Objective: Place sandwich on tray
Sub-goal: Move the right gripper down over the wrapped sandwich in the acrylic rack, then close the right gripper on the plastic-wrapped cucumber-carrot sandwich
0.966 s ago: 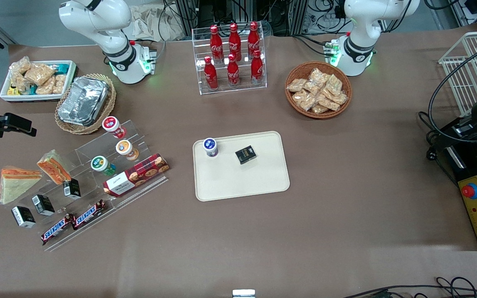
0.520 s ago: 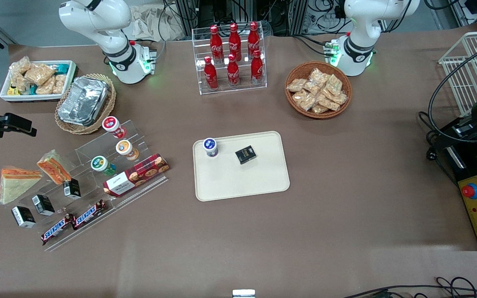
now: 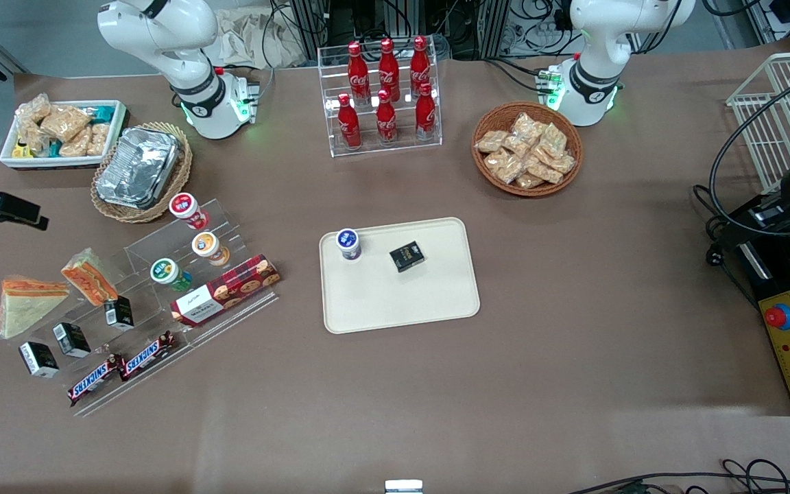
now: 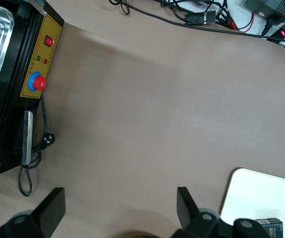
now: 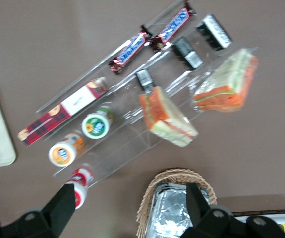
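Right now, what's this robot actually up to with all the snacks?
It is about to fetch a sandwich and put it on the tray. The sandwich lies untouched at the working arm's end of the table. The hand hangs open and empty above the snack display. The tray already holds a small cup and a dark box.

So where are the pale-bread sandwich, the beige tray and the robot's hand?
sandwich [image 3: 23, 309]: front view, on its broad pale bread face.
tray [image 3: 402, 302]: front view, on a bare part of its floor.
hand [image 5: 125, 208]: right wrist view, between its open fingertips, above the foil container.
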Motion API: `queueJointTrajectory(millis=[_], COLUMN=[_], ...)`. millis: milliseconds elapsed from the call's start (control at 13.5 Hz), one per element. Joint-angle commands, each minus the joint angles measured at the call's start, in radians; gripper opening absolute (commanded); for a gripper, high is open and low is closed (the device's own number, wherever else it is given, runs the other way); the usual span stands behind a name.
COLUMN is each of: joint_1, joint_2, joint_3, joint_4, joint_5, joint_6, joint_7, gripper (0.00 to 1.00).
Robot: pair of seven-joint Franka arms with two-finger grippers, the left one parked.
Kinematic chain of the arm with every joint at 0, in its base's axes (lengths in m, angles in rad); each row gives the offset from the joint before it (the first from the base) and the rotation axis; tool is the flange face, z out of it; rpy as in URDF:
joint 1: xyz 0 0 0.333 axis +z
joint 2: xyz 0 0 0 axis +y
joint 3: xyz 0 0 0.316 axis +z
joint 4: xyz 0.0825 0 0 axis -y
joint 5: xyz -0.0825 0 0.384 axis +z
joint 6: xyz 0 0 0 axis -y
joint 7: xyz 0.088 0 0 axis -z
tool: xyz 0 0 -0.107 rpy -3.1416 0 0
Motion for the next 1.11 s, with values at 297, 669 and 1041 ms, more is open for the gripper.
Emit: queueJointTrajectory(millis=[297,669,1041], joint_1=[-0.104,-0.136,-0.162], joint_2=[0.123,0.255,0.340], joint_3=[-0.020,-0.021,-0.020], joint_4=[0.004,0.004,-0.010], joint_5=[-0.035,-0.049,-0.080], joint_6=[0.148,0.299,0.443], joint_7=[0.332,0.533,0.579], gripper=[0.99,0.99,0.99])
